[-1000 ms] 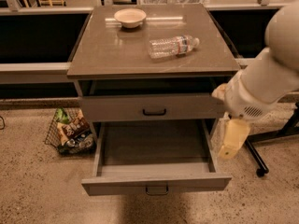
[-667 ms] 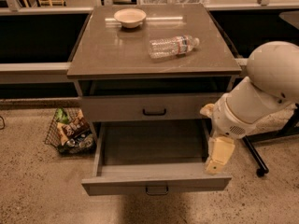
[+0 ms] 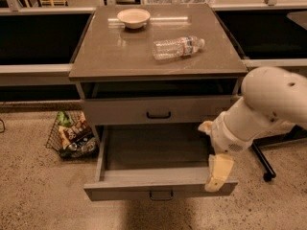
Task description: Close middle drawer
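Observation:
The middle drawer (image 3: 153, 152) is pulled far out of the grey cabinet (image 3: 158, 56). It is a wide, shallow, empty tray with a low front panel (image 3: 120, 190) and a small dark loop handle (image 3: 160, 194) at its centre. My gripper (image 3: 218, 172) is cream-coloured and hangs down from the white arm (image 3: 268, 104) at the drawer's right front corner, over the right end of the front panel. Whether it touches the panel cannot be told.
Above the open drawer is a taller shut drawer front with a black handle (image 3: 158, 114). On the cabinet top lie a plastic water bottle (image 3: 177, 47) and a bowl (image 3: 133, 17). A wire basket of snack packets (image 3: 72, 135) stands on the floor at the left. A chair leg with a caster (image 3: 266, 169) is at the right.
My arm has swung left and down, bringing the gripper from beside the cabinet's right side to the open drawer's right front corner. The drawer has not moved.

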### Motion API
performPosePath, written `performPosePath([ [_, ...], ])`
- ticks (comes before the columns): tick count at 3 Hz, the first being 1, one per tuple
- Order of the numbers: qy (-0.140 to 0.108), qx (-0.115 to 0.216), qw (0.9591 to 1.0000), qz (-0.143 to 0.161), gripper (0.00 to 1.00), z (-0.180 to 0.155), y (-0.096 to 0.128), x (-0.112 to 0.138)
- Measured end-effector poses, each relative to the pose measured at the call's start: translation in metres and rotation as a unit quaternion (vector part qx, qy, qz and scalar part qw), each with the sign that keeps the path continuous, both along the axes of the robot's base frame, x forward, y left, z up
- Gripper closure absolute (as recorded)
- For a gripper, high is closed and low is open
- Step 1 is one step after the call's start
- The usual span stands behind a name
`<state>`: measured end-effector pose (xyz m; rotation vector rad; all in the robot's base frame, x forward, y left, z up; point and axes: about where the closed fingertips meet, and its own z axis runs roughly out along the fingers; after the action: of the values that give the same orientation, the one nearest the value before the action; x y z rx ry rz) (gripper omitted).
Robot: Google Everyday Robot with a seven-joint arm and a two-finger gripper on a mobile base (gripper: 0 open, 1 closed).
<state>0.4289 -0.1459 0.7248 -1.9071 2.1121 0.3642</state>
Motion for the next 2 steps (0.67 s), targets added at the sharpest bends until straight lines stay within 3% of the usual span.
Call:
performPosePath([
  [2, 0.046, 0.034, 0.9953, 0.078, 0.00, -0.118, 0.006, -0.026],
])
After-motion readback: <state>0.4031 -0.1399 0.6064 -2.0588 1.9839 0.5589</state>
